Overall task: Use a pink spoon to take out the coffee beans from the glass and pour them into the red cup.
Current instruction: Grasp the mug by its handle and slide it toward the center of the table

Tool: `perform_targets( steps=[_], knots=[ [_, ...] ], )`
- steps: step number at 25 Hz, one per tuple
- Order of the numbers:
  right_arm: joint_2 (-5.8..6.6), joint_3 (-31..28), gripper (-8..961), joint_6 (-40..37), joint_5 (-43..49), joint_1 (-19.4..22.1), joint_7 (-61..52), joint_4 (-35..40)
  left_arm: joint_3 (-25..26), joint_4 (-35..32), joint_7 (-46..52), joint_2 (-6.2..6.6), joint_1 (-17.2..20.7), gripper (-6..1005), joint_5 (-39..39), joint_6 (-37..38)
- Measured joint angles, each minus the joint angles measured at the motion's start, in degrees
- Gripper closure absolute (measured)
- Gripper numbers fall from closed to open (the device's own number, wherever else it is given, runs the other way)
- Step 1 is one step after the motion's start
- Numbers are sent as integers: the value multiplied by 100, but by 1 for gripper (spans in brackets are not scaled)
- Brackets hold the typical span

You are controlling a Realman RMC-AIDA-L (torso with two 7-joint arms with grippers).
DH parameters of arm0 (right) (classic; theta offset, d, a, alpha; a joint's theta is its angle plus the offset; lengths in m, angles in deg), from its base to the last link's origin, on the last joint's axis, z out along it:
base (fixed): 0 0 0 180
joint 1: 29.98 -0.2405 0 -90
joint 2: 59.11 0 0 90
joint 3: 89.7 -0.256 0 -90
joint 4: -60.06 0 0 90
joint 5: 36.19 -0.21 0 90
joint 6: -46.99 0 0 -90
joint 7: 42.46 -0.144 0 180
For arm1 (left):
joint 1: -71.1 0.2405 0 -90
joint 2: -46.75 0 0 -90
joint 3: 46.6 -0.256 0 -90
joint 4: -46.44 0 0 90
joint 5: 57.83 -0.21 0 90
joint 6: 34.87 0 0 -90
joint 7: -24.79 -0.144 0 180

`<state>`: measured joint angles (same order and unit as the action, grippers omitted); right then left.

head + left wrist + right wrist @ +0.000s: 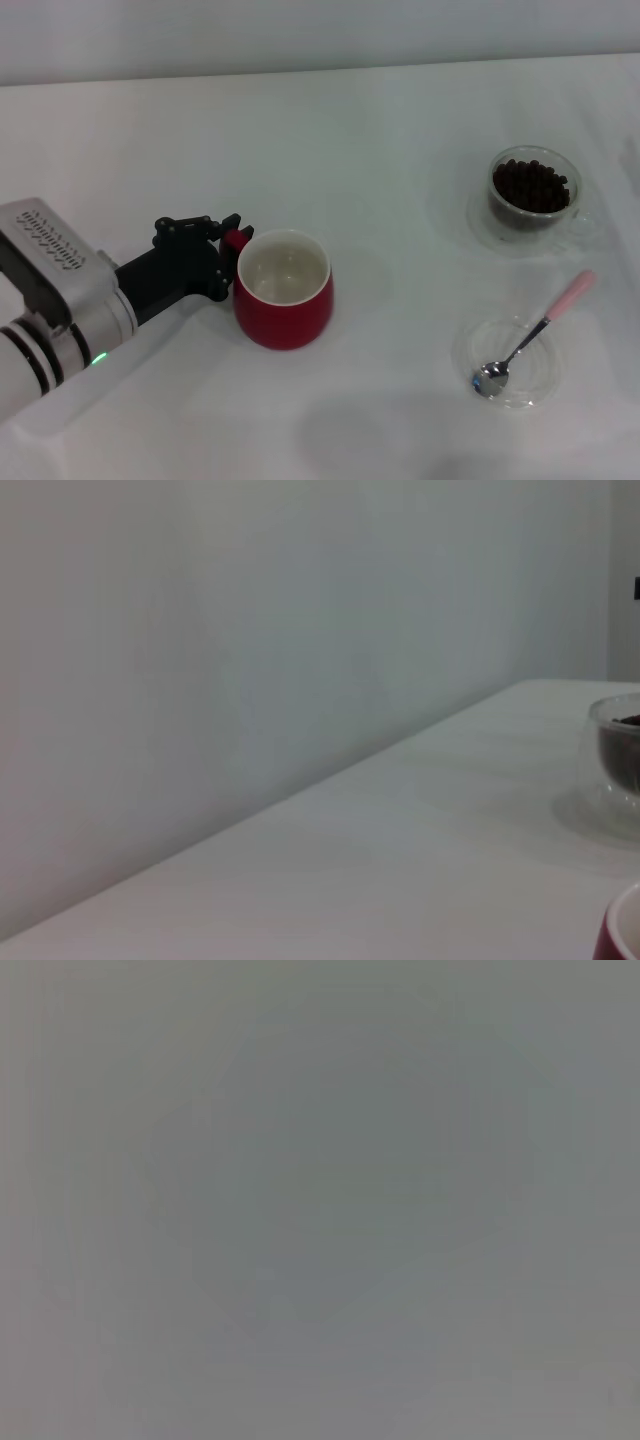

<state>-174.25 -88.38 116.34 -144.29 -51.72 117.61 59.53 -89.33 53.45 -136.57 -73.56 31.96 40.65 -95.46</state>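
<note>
The red cup (pixel 283 310) stands on the white table left of centre, its white inside empty; its rim shows in the left wrist view (pixel 622 935). My left gripper (pixel 232 245) is at the cup's left side, shut on its red loop handle. The glass (pixel 530 190) with the coffee beans (pixel 530 187) heaped in it stands at the far right, and also shows in the left wrist view (pixel 615 755). The pink spoon (pixel 540 325) lies with its metal bowl in a flat clear dish (pixel 505 365) at the near right. My right gripper is out of view.
The white table (pixel 380 150) runs back to a pale wall. The glass stands on the table. The right wrist view shows only a plain grey surface.
</note>
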Motion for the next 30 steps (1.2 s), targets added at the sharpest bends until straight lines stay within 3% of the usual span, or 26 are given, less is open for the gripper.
perform_targets(
  steps=[19,30],
  knots=[
    [0,0,274,-36,0,-50,18,18,29,5,-38,6,-6,826,-273,-24],
    [0,0,280,-41,0,-45,34,10,38,-15,-44,15,76,671,-254,-106]
  ],
)
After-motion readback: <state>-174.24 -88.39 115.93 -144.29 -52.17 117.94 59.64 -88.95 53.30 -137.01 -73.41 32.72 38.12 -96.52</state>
